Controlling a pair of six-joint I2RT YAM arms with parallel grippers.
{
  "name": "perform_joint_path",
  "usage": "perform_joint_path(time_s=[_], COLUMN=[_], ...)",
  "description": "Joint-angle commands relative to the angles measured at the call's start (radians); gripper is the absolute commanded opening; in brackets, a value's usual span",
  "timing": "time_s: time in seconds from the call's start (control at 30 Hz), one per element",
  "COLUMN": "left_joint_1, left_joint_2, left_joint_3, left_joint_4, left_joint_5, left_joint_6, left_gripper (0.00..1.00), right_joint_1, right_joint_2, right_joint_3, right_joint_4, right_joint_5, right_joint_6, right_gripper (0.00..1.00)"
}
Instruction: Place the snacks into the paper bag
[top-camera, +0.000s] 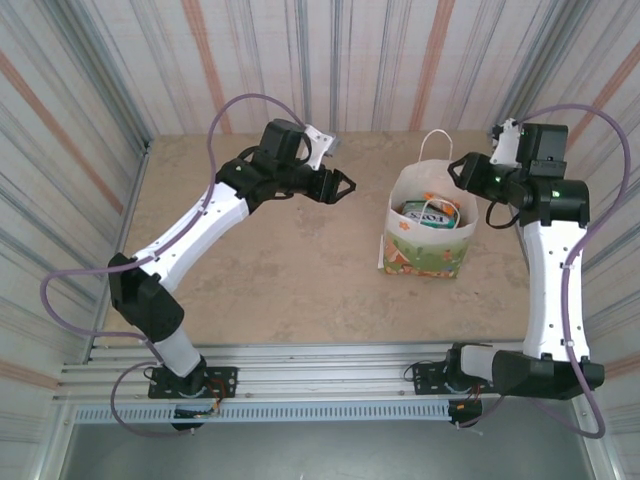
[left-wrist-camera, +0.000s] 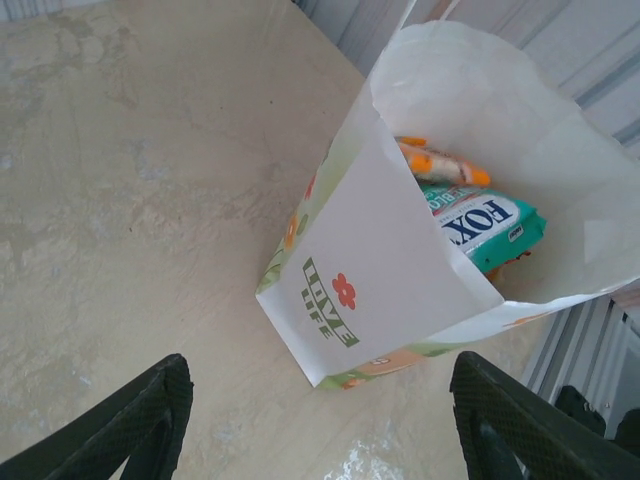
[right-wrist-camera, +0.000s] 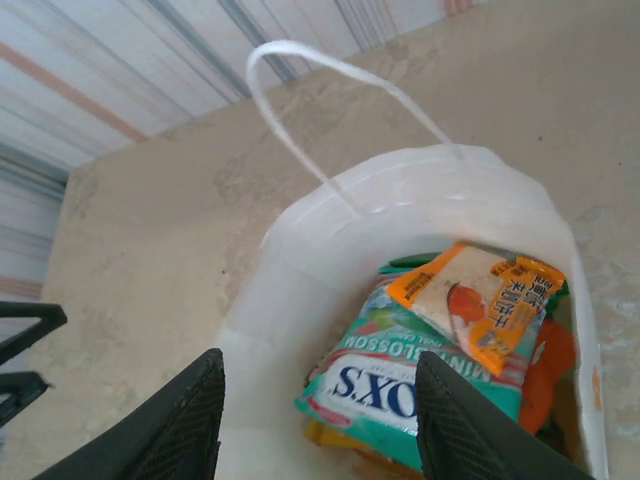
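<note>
Toward the right side of the pale beige stone-patterned tabletop (top-camera: 280, 270) stands a white paper carrier bag (top-camera: 425, 255) with a green-and-orange floral print along its lower part. It is upright, its mouth open, and a white cord handle (top-camera: 432, 140) arches above the rim. The left wrist view shows green "LOVE LIFE" lettering and a small red flower on the bag's narrow side. Inside lies a flat shiny teal packet (right-wrist-camera: 400, 385) lettered "FOX'S", and resting on it is a smaller gold-orange packet (right-wrist-camera: 480, 300) with a white patch. A plain orange packet (right-wrist-camera: 548, 370) shows beneath them against the bag's wall. The left gripper (top-camera: 340, 186) hangs to the left of the bag, apart from it, its black fingers (left-wrist-camera: 140, 420) spread wide and empty. The right gripper (top-camera: 462, 172) hovers just beside the bag's right rim, looking down into the opening, its two black fingers (right-wrist-camera: 170, 425) likewise parted and empty.
</note>
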Motion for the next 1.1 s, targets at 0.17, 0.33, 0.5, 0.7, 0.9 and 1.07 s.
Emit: perform_joint_path(time_s=[0.17,0.33,0.5,0.7,0.9,1.07], left_joint_1=[0.003,0.004,0.003,0.029,0.056,0.079], left_joint_2=[0.033,0.066,0.061,0.035,0.005,-0.023], left_joint_3=[0.037,0.045,0.007,-0.043,-0.104,-0.146], left_joint_4=[-0.081,-0.128,-0.119,-0.096,-0.070,-0.067], left_joint_5=[-0.144,-0.167,-0.156,-0.113,-0.075,-0.054], left_joint_6=[-0.092,-0.105,-0.087,-0.080,-0.079,-0.077], left_gripper=[0.71,0.72,0.72,0.73,0.73,0.73], right_joint_1=[0.261,0.387,0.459,0.490,0.507,0.527], right_joint_2=[0.084,0.206,0.285,0.363,0.436,0.498], right_joint_3=[0.123,0.258,0.283,0.281,0.272,0.293], right_joint_4=[-0.121,-0.240,-0.253,-0.265,-0.230,-0.245], right_joint_5=[0.250,0.359,0.398,0.411,0.368,0.413], right_joint_6=[0.108,0.185,0.262,0.293,0.311,0.314], right_gripper=[0.56,0.60,0.62,0.63,0.63,0.62])
